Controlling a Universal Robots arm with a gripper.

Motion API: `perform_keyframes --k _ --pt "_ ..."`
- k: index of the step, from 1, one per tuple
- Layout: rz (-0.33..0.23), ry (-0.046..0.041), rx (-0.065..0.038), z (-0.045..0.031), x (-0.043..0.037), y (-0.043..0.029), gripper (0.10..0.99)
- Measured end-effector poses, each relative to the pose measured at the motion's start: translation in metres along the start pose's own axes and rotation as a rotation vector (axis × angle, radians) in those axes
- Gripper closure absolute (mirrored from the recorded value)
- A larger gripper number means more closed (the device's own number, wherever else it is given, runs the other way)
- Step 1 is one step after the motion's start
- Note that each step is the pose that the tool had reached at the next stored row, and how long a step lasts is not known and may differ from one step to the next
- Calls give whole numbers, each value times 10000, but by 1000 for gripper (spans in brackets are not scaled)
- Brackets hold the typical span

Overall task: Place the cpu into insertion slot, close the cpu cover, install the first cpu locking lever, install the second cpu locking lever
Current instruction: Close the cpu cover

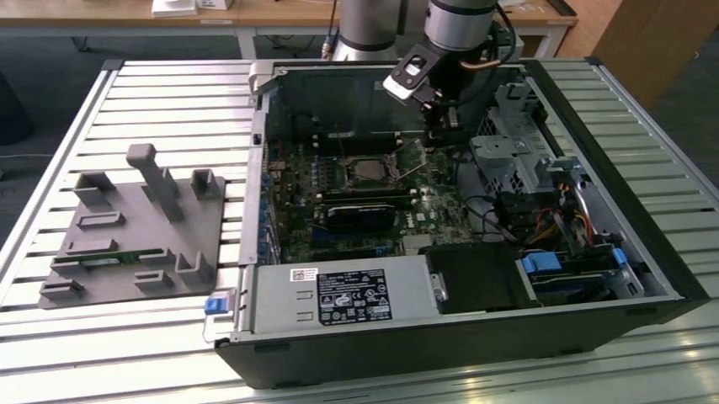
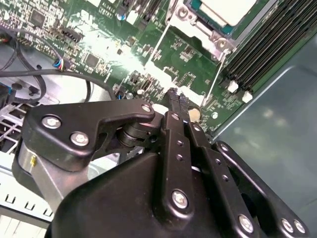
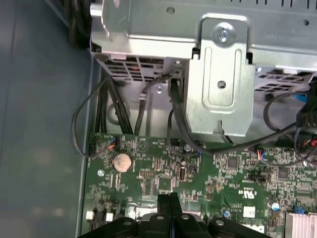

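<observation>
The cpu (image 2: 229,7) is seen seated in the insertion slot (image 2: 219,43) on the green circuit board (image 2: 183,54). Its silvery top is framed by the cpu cover (image 2: 194,19), which appears to lie flat over it. A thin locking lever (image 2: 215,79) is shown running from the slot's corner toward the hand (image 2: 176,97). In the exterior view the lever (image 1: 415,170) is seen raised at a slant.

The hand's fingers are pressed together, and nothing can be made out between them. The tips are held low over the board, just beside the lever's free end; contact cannot be told.

In the first wrist view, a coin cell (image 3: 122,161), black cables (image 3: 173,114) and a metal drive cage (image 3: 223,84) are seen beyond the tips.

The exterior view adds the open computer case (image 1: 450,345) on the slatted counter (image 1: 168,93). A grey fixture block (image 1: 124,244) is set at the exterior view's left.
</observation>
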State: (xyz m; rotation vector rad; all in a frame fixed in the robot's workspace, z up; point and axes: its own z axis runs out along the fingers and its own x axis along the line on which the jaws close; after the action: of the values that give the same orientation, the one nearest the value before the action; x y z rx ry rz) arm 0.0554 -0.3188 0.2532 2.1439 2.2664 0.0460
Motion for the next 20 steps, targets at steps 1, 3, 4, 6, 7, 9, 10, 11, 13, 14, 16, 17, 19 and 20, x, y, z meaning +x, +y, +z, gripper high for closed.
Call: perform_keyframes --k 1,3,4,6,7,9,10,11,13,14,16,17,19,20 --pt "1 -4 1 1 0 12 969" --pt "2 -10 1 2 0 30 969" --pt "3 -13 1 3 0 38 969" --pt "2 -23 2 4 0 56 969" --pt "2 -27 2 6 0 64 969" --pt "1 -39 5 11 0 78 969" --pt "0 -47 6 13 0 85 969" --pt "1 -55 8 17 0 91 969" --pt "0 -74 13 24 0 102 969" --pt "1 -82 16 28 0 107 969" --pt "-1 -101 22 38 1 116 969" --pt "-1 -113 28 44 3 118 969" --pt "0 -126 43 63 7 120 969" --pt "-1 -130 55 73 8 120 969"
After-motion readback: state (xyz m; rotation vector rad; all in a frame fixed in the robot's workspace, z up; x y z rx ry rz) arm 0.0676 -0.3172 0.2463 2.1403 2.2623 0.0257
